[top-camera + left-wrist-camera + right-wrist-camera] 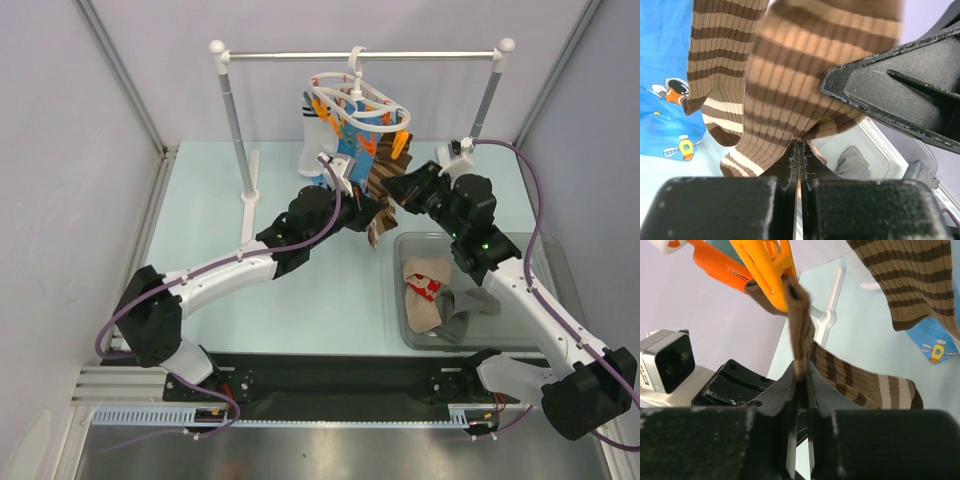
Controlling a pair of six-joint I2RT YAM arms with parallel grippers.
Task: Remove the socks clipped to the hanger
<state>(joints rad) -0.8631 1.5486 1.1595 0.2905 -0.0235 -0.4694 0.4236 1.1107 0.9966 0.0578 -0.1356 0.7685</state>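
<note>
The white hanger (358, 103) hangs by its hook from the rail, with orange clips (765, 275) below it. One clip pinches a brown-and-cream striped sock (384, 177). My left gripper (799, 143) is shut on that sock's (790, 75) lower fold. My right gripper (801, 376) pinches the same sock's (860, 385) edge just below the clip. In the top view the left gripper (366, 207) and the right gripper (393, 194) meet at the sock under the hanger. A white sock with black stripes (312, 125) still hangs at the hanger's left.
A clear tray (560, 270) at the right holds a beige sock with red marks (425, 283) and a grey sock (463, 310). A blue cartoon-print cloth (662, 100) hangs behind the socks. The silver rail (300, 56) stands on white-capped posts at the back.
</note>
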